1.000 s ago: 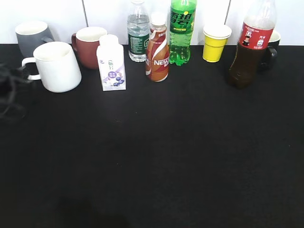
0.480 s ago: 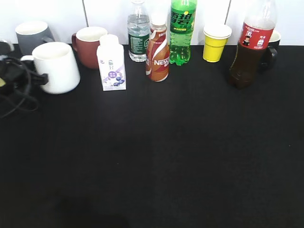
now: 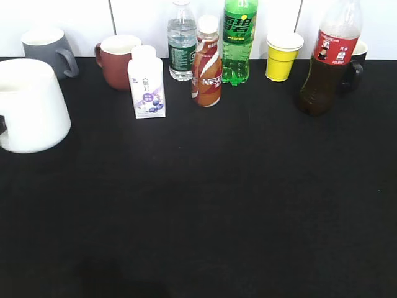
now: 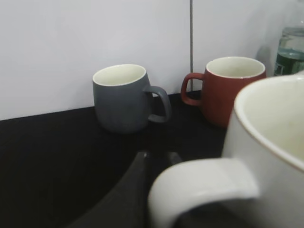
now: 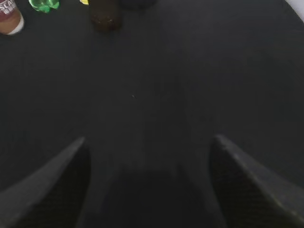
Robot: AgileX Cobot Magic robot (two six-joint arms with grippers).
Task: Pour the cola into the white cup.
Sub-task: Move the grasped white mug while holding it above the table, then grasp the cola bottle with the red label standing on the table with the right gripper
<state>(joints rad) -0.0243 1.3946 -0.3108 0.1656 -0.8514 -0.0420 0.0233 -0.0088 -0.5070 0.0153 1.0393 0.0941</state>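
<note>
The white cup [image 3: 30,105] sits far left, its handle clamped by the left gripper [image 4: 151,164], seen from above and from the left wrist. The brown bottle [image 3: 206,62] reads "Nes". Far right stands the red-labelled cola [image 3: 328,59]. The right gripper [image 5: 147,185] is spread, grasping nothing.

Four bottles stand along the back of the counter [image 3: 217,205]: the cola [image 3: 327,59], a green soda bottle [image 3: 237,40], a Nescafe bottle [image 3: 206,62] and a clear water bottle [image 3: 181,42]. There are four mugs, namely the white cup [image 3: 30,105], a grey mug [image 3: 46,49], a dark red mug [image 3: 116,59] and a black mug [image 3: 353,62]. One yellow paper cup [image 3: 282,56] and one small white carton [image 3: 146,82] complete the count.
</note>
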